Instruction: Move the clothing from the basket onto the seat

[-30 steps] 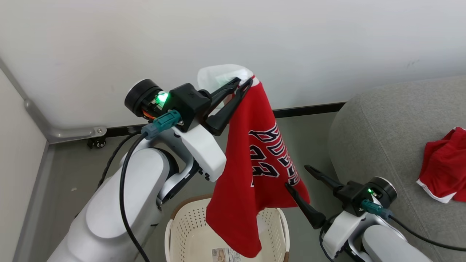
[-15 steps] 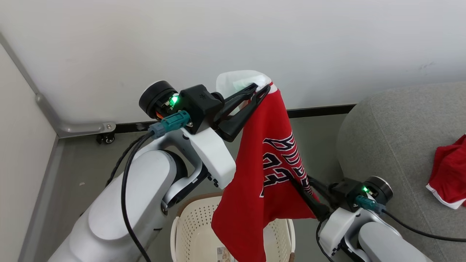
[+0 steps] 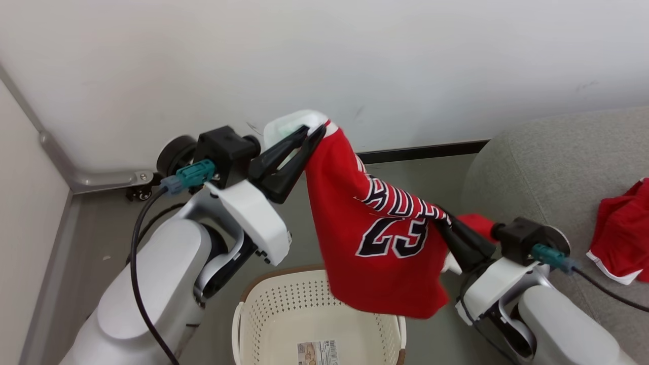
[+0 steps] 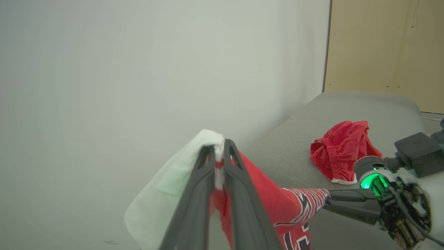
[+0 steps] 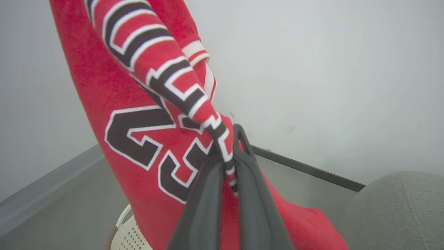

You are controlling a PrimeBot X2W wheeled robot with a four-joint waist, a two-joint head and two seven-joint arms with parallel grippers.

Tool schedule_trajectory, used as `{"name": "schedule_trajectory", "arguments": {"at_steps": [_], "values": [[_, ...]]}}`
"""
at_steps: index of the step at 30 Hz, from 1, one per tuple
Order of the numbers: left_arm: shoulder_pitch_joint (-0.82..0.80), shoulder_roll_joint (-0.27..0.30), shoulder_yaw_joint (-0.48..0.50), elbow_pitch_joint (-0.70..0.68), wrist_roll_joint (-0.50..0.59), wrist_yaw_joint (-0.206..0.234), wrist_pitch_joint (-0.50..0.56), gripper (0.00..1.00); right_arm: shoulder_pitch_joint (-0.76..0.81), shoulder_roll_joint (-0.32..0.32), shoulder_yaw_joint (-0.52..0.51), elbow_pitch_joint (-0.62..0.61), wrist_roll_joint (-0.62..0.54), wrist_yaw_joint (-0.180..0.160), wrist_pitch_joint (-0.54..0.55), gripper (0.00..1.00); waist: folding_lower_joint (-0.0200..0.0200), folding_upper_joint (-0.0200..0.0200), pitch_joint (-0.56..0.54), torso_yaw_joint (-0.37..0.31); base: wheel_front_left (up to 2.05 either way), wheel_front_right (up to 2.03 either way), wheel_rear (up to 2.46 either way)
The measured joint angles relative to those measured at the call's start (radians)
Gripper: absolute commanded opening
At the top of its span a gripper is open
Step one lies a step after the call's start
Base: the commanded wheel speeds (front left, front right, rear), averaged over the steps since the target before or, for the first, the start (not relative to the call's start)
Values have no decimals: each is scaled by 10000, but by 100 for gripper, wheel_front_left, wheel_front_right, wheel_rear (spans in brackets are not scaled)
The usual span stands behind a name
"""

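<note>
Hanging over the basket [image 3: 253, 324], a red jersey [image 3: 365, 228] is pinched by the left gripper [image 3: 314, 133] at its top and the right gripper [image 3: 442, 215] at its lettering, beside the seat [image 3: 537, 172]

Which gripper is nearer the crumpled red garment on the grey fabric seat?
Right. Right gripper clamps the red jersey nearest the garment; left gripper holds its far end.

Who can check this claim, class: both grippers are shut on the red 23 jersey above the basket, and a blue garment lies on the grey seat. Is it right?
Not quite: the garment on the seat is red with white trim, not blue, as the left wrist view shows. The left gripper and right gripper are indeed shut on the jersey above the basket.
</note>
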Motion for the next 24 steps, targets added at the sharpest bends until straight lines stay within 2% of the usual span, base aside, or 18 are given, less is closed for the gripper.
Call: {"name": "schedule_trajectory", "arguments": {"at_steps": [12, 13, 16, 17, 18, 24], "values": [[1299, 163, 259, 773, -238, 17, -880, 0, 5, -52, -1467, -1058, 1166, 0, 0, 0, 0, 0, -20, -458, 0, 0, 0], [1375, 153, 259, 807, -238, 17, -947, 2, 5, -61, -1546, -1089, 1235, 0, 0, 0, 0, 0, -26, -498, 0, 0, 0], [1571, 71, 257, 859, -311, 17, -1145, 50, 3, -71, -1774, -1177, 1338, 0, 0, 0, 0, 1, -44, -610, 0, 0, 0], [1628, 48, 247, 878, -313, 17, -1227, 89, 2, -67, -1860, -1212, 1400, 0, 0, 0, 0, 0, -50, -644, 0, 0, 0], [1683, 27, 245, 899, -326, 17, -1290, 100, 1, -54, -1948, -1241, 1442, 0, 0, 0, 0, 0, -56, -676, 0, 0, 0], [1880, 36, 203, 999, -403, 17, -1607, 100, -34, -40, -2132, -1350, 1501, 0, 0, 0, 0, 0, -102, -831, 0, 0, 0]]}}
